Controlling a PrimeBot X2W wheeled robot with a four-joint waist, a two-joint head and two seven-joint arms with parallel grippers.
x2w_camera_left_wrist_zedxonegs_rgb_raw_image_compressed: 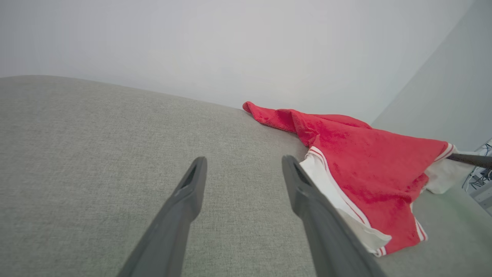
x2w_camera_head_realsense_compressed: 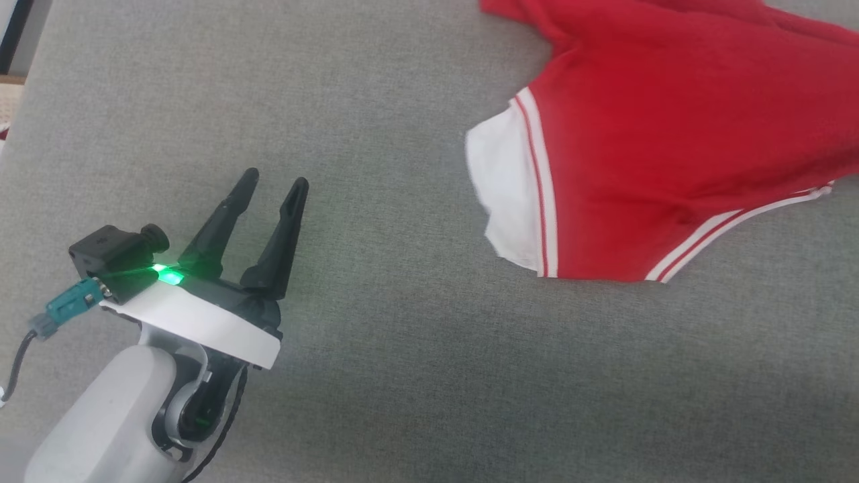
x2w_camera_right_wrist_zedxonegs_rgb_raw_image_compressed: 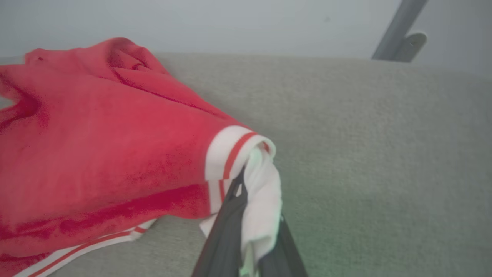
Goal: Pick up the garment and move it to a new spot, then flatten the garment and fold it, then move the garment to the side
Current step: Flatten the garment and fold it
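The jersey (x2w_camera_head_realsense_compressed: 658,147) lies rumpled at 2 o'clock on the desk (x2w_camera_head_realsense_compressed: 402,376), one white sleeve (x2w_camera_right_wrist_zedxonegs_rgb_raw_image_compressed: 263,200) pinched in the right claw (x2w_camera_right_wrist_zedxonegs_rgb_raw_image_compressed: 250,196), so the left claw (x2w_camera_head_realsense_compressed: 276,178), wide open and empty at 8 o'clock, should probably grip the other sleeve (x2w_camera_head_realsense_compressed: 503,194) before lifting evenly.

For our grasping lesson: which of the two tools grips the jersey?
The right tool, shut on the garment at its white sleeve; the left tool is open and empty.
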